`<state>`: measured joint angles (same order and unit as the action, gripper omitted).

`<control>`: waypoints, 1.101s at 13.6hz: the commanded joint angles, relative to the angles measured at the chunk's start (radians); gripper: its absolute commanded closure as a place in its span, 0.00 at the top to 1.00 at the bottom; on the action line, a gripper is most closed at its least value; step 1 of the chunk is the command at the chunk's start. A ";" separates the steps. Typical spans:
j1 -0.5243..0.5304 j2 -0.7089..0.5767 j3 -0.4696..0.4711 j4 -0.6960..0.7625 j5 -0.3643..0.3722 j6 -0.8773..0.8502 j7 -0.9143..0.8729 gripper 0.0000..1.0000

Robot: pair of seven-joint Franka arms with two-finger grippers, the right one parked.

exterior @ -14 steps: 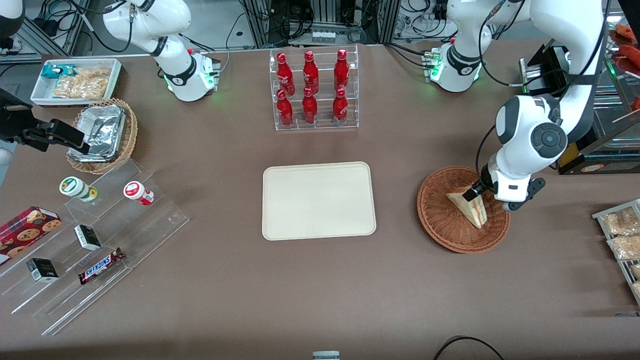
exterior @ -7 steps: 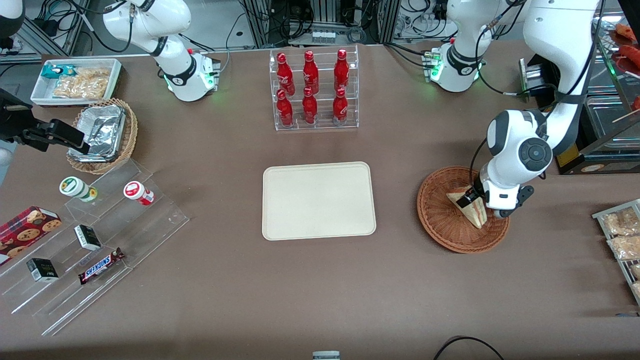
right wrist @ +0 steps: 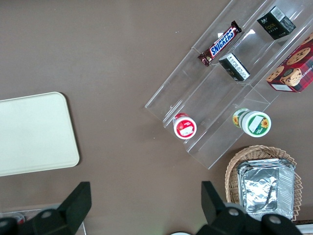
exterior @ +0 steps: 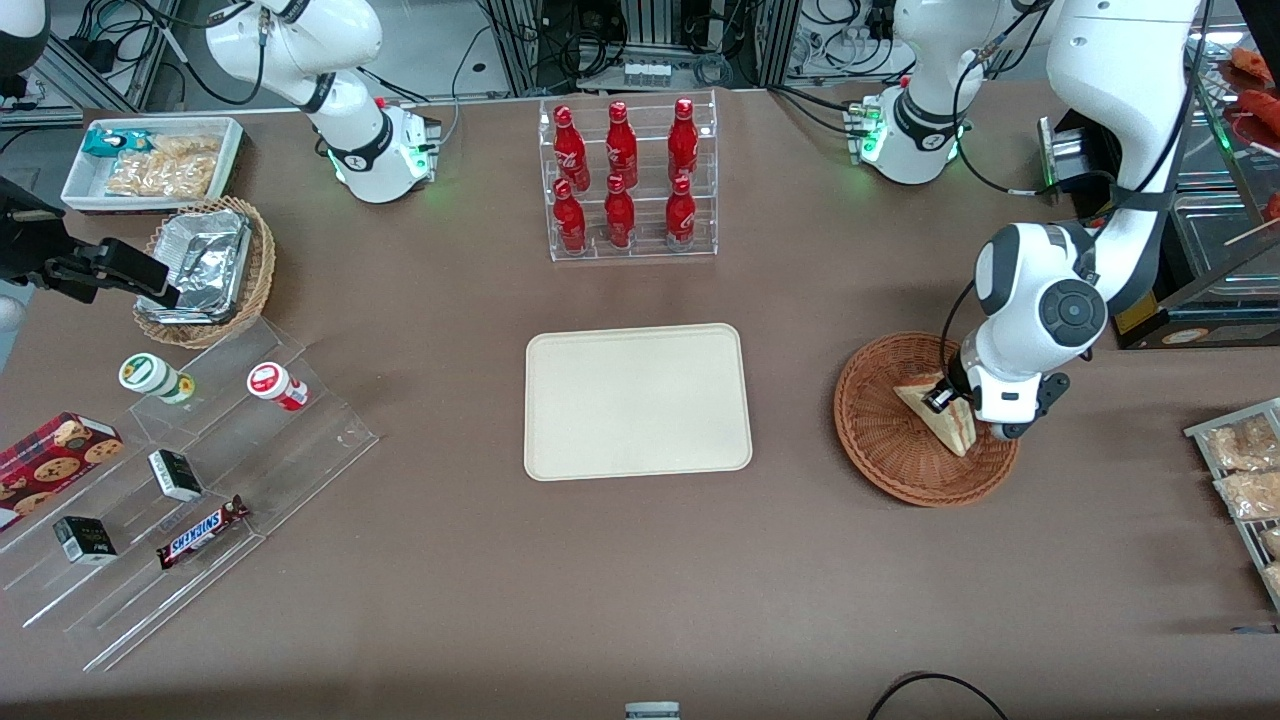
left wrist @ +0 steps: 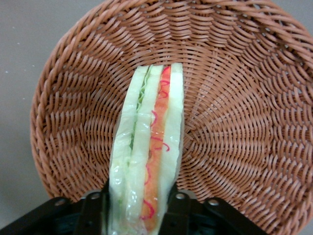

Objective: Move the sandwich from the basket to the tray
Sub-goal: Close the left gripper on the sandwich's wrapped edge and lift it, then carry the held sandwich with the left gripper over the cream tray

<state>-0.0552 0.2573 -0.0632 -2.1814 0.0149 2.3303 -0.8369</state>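
The tray point(exterior: 637, 401) sits bare mid-desk, well apart from the basket point(exterior: 880, 455) toward my working end. My claw point(exterior: 945, 397) has dropped into that basket and now pinches the sandwich point(left wrist: 146, 161), which stands on edge on the weave, ready for lifting.

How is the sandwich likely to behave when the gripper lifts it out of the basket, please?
The sandwich looks soft: pale bread and thin filling layers, so it may squash. It stands on edge between the fingers of the gripper, so it could sag or tilt. Its glossy surface may slip. It is probably light.
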 commanded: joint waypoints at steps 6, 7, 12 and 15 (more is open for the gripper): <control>-0.161 0.002 -0.003 0.169 -0.004 -0.187 -0.010 0.10; -0.195 0.014 -0.003 0.193 -0.004 -0.192 -0.004 0.10; -0.386 0.152 -0.003 0.409 -0.003 -0.296 0.027 0.11; -0.469 0.242 -0.004 0.518 -0.007 -0.293 0.021 0.11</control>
<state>-0.4808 0.4150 -0.0808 -1.7786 0.0149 2.0715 -0.8258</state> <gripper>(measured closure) 0.855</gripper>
